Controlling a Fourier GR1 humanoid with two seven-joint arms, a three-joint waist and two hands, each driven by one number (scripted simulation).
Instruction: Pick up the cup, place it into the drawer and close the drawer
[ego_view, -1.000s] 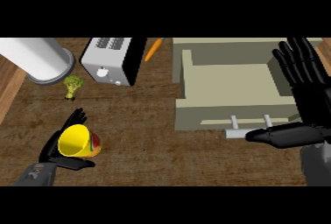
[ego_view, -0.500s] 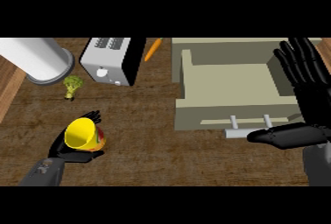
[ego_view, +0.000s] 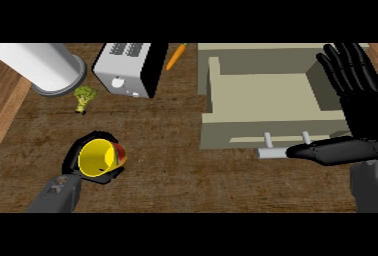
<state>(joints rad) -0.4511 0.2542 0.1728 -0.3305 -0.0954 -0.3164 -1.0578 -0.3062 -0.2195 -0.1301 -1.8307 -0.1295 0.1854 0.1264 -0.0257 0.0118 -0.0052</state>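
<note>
Our left robot hand (ego_view: 83, 176) curls round the cup (ego_view: 100, 159); the right (ego_view: 354, 90) rests wide open. Placing it in the open drawer (ego_view: 262, 97) and closing remain.

One yellow cup (ego_view: 97, 159) sits in the curled left hand (ego_view: 81, 170). Up the counter from that hand: one broccoli floret (ego_view: 84, 95), one toaster (ego_view: 131, 69), one carrot (ego_view: 176, 56), one white cylinder (ego_view: 44, 67). Beside the raised right hand (ego_view: 354, 100): one open drawer (ego_view: 266, 100).

Dark wood-grain counter (ego_view: 177, 125)
</note>
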